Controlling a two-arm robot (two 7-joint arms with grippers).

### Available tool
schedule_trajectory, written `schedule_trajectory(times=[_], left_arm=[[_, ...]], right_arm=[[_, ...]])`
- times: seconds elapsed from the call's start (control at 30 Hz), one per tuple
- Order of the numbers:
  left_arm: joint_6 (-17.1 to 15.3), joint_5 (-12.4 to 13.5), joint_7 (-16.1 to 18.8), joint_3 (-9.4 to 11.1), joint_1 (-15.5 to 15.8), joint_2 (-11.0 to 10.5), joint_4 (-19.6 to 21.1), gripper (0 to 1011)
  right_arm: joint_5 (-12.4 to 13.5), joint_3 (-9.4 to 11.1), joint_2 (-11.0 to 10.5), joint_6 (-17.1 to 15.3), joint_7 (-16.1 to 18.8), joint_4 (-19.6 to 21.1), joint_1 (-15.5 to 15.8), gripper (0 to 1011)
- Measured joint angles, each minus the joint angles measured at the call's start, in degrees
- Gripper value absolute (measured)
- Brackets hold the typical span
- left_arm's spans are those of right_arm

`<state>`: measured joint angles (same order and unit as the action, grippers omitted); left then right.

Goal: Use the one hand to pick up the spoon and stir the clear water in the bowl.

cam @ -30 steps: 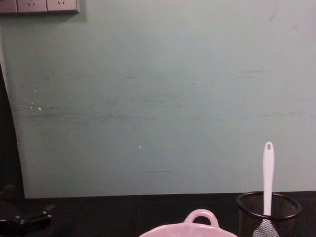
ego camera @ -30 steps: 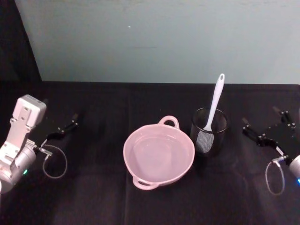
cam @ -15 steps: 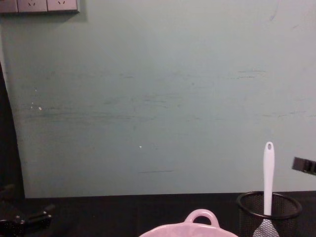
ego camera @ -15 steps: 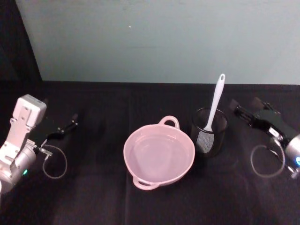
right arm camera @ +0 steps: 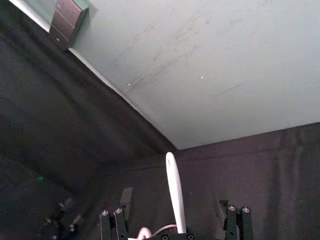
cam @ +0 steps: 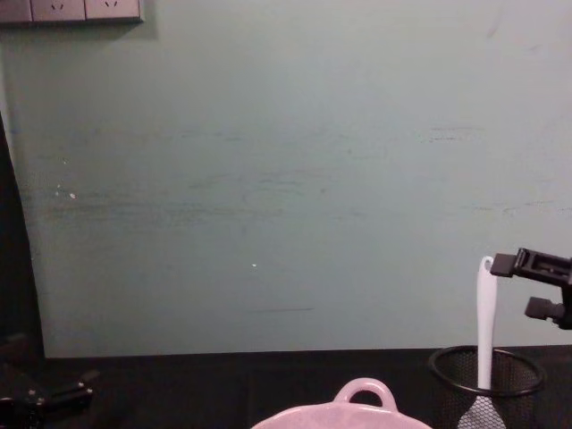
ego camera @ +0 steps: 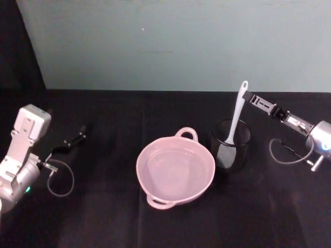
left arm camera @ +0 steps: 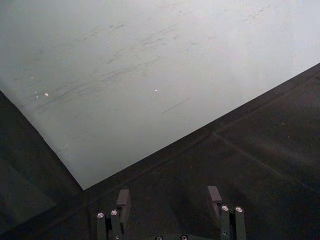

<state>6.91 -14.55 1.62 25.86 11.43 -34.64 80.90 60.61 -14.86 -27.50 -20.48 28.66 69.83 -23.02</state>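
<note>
The right claw [ego camera: 256, 101], fingers apart, hovered just beside the spoon [ego camera: 237, 113] handle's tip. Recommended: centre the handle, close firmly, lift straight out of the cup [ego camera: 230, 150]. The left claw [ego camera: 72, 140] lay parked, fingers apart.

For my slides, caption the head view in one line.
Open right gripper beside the white spoon, which stands in a black mesh cup by the pink bowl; left gripper parked.

The spoon [ego camera: 237, 113] is seen as glossy white plastic, the bowl [ego camera: 138, 168] as smooth pink plastic — cup [ego camera: 227, 153] made of black mesh, tabletop [ego camera: 103, 217] covered in matt cloth.
</note>
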Motion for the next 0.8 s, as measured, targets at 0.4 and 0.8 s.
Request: schedule_trajectory(times=[0.4,0.8], left_arm=[[0.0,0.0,0.0,0.0,0.0,0.0,0.0,1005],[0.0,0.0,0.0,0.0,0.0,0.0,0.0,1005]], right_arm=[[2.8,-4.7,2.1,-3.4,9.3,-13.7,-9.3,1003],[1.6,-9.2,3.4,-0.1,16.6,-22.6,-14.6,1003]])
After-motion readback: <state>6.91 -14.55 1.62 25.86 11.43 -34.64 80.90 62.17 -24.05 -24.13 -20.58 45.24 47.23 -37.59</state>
